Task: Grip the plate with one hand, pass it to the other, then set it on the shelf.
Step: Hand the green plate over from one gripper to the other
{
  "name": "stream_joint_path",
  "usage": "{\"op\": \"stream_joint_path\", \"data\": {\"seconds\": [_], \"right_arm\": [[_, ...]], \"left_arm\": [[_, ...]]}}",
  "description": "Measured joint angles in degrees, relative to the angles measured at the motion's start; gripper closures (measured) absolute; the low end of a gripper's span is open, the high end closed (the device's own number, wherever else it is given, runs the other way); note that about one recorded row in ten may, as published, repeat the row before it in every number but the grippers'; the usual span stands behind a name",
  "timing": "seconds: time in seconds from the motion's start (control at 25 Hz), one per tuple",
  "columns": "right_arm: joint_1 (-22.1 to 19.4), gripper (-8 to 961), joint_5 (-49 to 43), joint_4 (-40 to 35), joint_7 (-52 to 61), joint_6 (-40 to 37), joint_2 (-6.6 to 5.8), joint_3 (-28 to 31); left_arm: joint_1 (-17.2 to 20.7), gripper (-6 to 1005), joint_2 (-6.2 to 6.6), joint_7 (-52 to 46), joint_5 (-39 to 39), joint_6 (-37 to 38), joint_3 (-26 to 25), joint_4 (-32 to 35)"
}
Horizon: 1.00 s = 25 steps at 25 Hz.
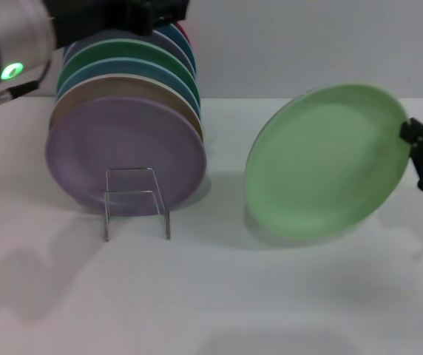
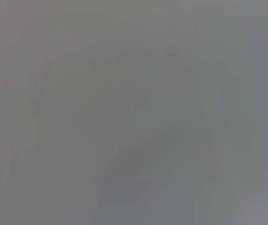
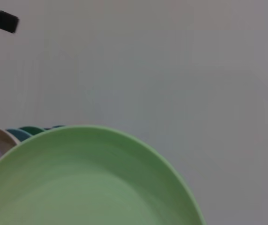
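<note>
Green plate point(image 1: 326, 163), pinched at its rim by your right hand point(image 1: 417, 144), could slip; left hand point(image 1: 134, 15) above the shelf point(image 1: 136, 201), grip unclear.

Head view high, facing down; right wrist close behind plate point(image 3: 87, 183), shared; left wrist blank

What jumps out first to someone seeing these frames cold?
The round pale mint-green plastic plate, tilted on edge at the right, with the slim black right gripper clamped on its rim. Left of it, a row of coloured plates stands in the wire and acrylic rack, a lilac plate foremost, the silver left arm above.
</note>
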Motion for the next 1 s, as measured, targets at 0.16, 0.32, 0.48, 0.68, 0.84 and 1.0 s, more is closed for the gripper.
{"op": "stream_joint_path", "data": {"seconds": [0.16,0.32,0.48,0.68,0.84,1.0], "right_arm": [[2.9,945,0.6,-5.1,-2.9,1.1,0.06,0.1],[5.0,945,1.4,-8.4,-4.4,1.5,0.03,0.3],[6.0,944,3.0,-10.8,-7.0,3.4,-0.05,0.7],[8.1,943,4.7,-12.3,-8.4,4.7,-0.13,0.4],[10.1,943,4.8,-13.5,-8.6,4.7,-0.21,0.3],[11.9,942,4.8,-14.6,-8.8,4.3,-0.24,0.4]], "left_arm": [[0.2,194,-16.52,31.9,-17.0,-16.9,-14.5,-0.4],[0.6,194,-25.96,51.2,-22.7,-27.5,-24.3,-0.2],[1.0,195,-25.78,57.1,-26.3,-28.7,-24.5,1.7],[2.4,195,-25.55,57.3,-26.6,-28.9,-21.9,3.4],[2.7,196,-25.43,56.7,-26.7,-28.9,-21.2,4.3],[2.9,196,-25.16,56.0,-26.7,-28.9,-19.5,4.5]]}}
